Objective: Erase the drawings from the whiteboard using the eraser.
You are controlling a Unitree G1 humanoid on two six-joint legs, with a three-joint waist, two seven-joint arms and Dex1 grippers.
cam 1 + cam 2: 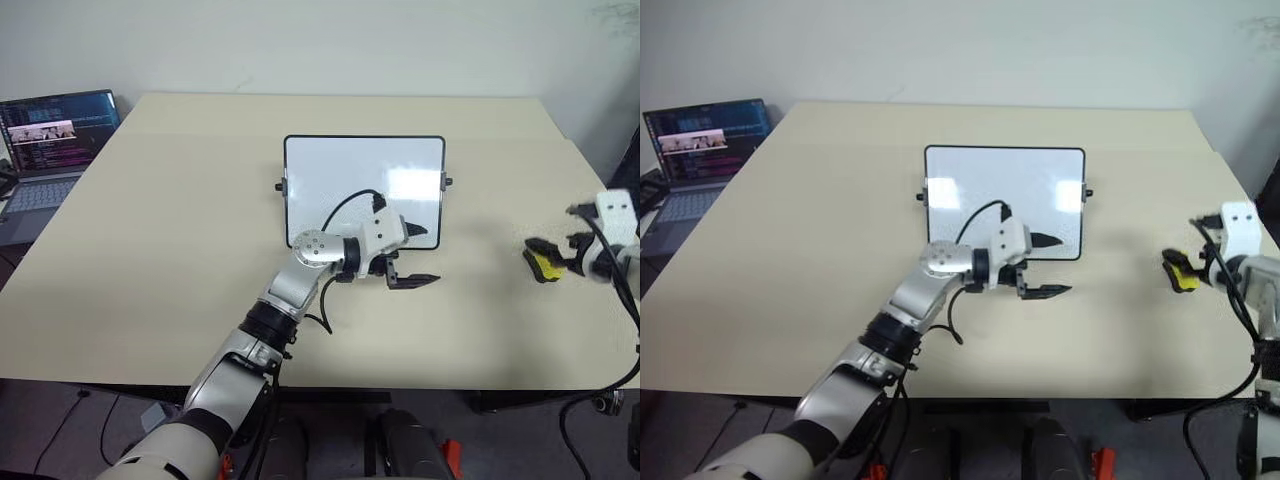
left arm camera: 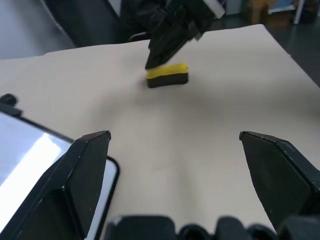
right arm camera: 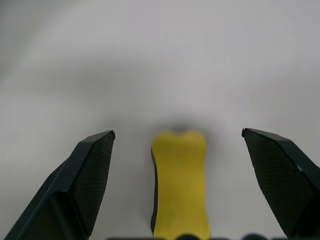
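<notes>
Head views, whiteboard: the whiteboard [image 1: 364, 190] stands tilted near the middle of the tabletop [image 1: 150, 230]; I can make out no drawings on its glossy face.
Head views, left claw: my left claw [image 1: 415, 255] hangs over the board's near right corner, fingers spread, holding nothing.
Head views, eraser: the eraser [image 1: 546, 264] lies on the tabletop well to the right of the board, at my right claw [image 1: 1181, 268].
Head views, laptop: a laptop [image 1: 45, 150] sits open at the far left edge.
Left wrist view: my open fingers frame the yellow block across bare tabletop, with the right claw just above it.
Right wrist view: my right claw stands wide open, gripping nothing; the eraser lies lengthwise between the fingers, touching neither.
Step in hand: I judge this is parking the eraser; pull the claw straight away so neither finger nudges it.
Containers: none here.
</notes>
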